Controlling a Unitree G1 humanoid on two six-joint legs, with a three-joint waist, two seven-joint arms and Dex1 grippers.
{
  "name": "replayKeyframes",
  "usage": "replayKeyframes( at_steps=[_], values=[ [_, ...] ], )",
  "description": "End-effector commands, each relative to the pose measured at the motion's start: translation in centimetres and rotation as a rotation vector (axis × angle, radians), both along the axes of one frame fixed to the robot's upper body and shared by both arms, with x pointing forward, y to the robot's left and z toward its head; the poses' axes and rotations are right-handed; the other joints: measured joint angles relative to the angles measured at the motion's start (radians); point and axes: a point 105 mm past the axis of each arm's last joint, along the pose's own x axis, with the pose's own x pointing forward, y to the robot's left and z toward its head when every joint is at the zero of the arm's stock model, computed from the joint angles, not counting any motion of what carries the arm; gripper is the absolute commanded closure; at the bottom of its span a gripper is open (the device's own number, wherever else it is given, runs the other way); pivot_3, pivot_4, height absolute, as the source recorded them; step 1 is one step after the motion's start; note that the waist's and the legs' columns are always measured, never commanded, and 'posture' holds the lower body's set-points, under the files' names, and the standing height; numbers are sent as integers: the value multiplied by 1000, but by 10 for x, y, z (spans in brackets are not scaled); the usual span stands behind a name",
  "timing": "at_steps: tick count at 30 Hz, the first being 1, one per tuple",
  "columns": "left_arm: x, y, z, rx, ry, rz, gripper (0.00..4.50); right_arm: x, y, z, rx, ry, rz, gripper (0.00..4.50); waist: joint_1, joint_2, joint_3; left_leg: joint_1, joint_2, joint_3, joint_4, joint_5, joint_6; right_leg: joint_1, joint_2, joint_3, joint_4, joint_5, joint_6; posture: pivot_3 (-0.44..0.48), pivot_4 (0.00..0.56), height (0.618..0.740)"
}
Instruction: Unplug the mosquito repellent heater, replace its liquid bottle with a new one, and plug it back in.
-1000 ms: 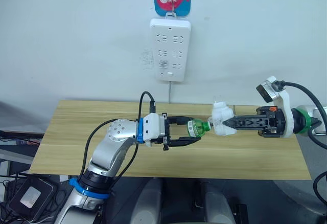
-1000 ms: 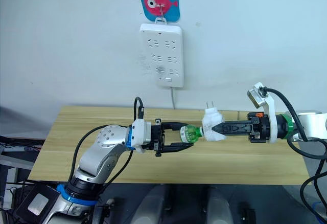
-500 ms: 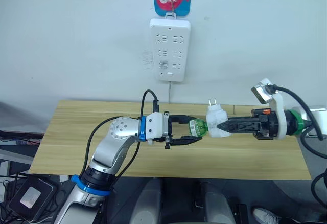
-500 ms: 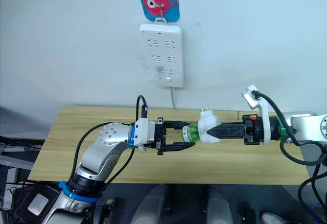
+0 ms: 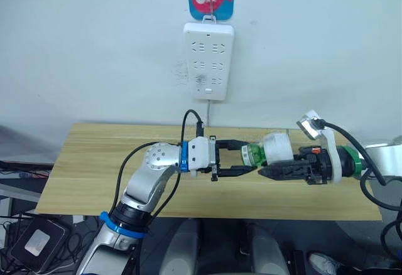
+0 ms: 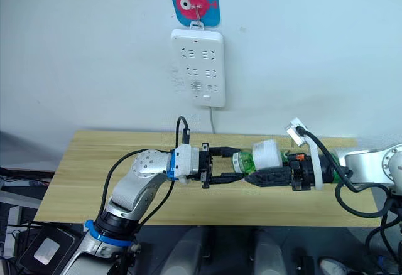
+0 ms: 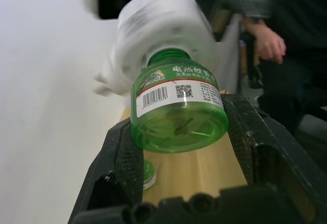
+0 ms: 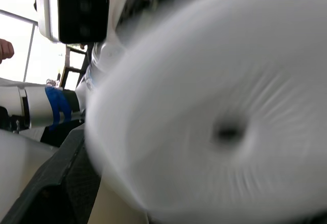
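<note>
Heater [image 5: 277, 147] rolled, btwn R jaws.

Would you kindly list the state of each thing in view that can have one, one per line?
Mosquito repellent heater: unplugged, held above the table, green bottle attached.
Green bottle: neck in the heater, base between the left gripper's fingers.
Left gripper: closed around the bottle.
Right gripper: shut on the heater.
Power strip: hanging on the wall, no plug in its sockets.
Table: a second green bottle is on it.
</note>
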Motion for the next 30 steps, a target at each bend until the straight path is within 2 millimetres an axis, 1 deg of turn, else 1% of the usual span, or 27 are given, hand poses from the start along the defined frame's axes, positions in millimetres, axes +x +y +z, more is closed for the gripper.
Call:
replayKeyframes(
  at_steps=[1,3,4,6,7,9,11,12,14,16,19,20,21,25,27,30],
  values=[
    [1,0,13,-54,-20,5,2276,-23,1,2,15,30,87,23,3,0,0,0,0,0,0,0,0,0,0,0,0,0,0,62,256,740],
    [0,4,11,-50,-18,7,2276,-38,-9,-9,-40,66,114,23,5,0,0,0,0,0,0,0,0,0,0,-1,-1,0,0,69,256,740],
    [-1,6,10,-47,-16,7,2276,-40,-15,-13,-74,61,108,23,5,0,0,-1,0,0,0,0,0,0,0,-1,-1,0,0,69,256,740],
    [-3,11,8,-32,-11,2,2276,-32,-30,-21,-134,22,51,23,2,0,0,0,0,0,0,0,0,0,0,0,-1,0,0,69,256,740],
    [-5,14,6,-23,-6,-5,2276,-21,-40,-22,-150,-16,-4,23,1,0,0,0,0,0,0,0,0,0,0,0,-1,0,0,71,259,740],
    [-8,20,4,-9,5,-20,2276,2,-58,-20,-155,-72,-104,399,-5,0,0,1,0,1,0,0,0,0,1,0,0,0,1,70,258,740],
    [-12,24,2,7,14,-36,2276,20,-67,-15,-139,-120,-157,953,-7,0,0,2,1,1,0,0,0,0,1,0,0,-1,1,66,256,740],
    [-14,27,0,22,13,-45,2276,29,-67,-13,-123,-145,-176,1360,-9,0,0,2,1,2,0,0,0,0,1,0,0,-1,1,66,256,740],
    [-17,30,-3,43,13,-64,2276,42,-61,-12,-95,-177,-183,2107,-14,0,0,2,1,1,0,0,0,0,1,1,0,-1,0,59,254,740],
    [-20,31,-3,52,10,-85,2276,51,-49,-15,-64,-190,-172,2872,-20,0,0,2,1,1,0,0,0,0,1,1,1,-1,0,56,250,740],
    [-20,30,3,42,16,-87,2276,54,-35,-22,-22,-176,-154,3997,-18,0,0,1,0,0,-1,0,0,0,0,0,0,-1,0,69,249,740],
    [-19,30,4,42,15,-82,2276,49,-27,-25,0,-162,-131,4356,-16,0,0,0,0,0,-1,0,0,0,0,0,-1,-1,0,69,249,740],
    [-17,30,6,39,17,-71,2276,43,-19,-28,21,-146,-108,4490,-14,0,0,0,-1,0,0,0,0,0,-1,0,-1,-1,0,78,249,740],
    [-4,33,3,47,21,9,2276,15,-2,-31,48,-123,-24,4490,-4,0,0,0,-1,-1,0,0,0,0,-1,0,0,-1,0,79,252,740],
    [0,36,-3,61,45,43,2276,3,5,-25,79,-116,13,4490,-3,0,0,0,0,-1,0,0,0,0,-1,0,0,-1,0,74,251,740],
    [-3,37,-13,79,65,40,2276,-4,12,-8,140,-124,37,4490,-2,0,0,1,0,0,0,0,0,0,-1,0,0,-1,0,69,250,740]
  ],
)
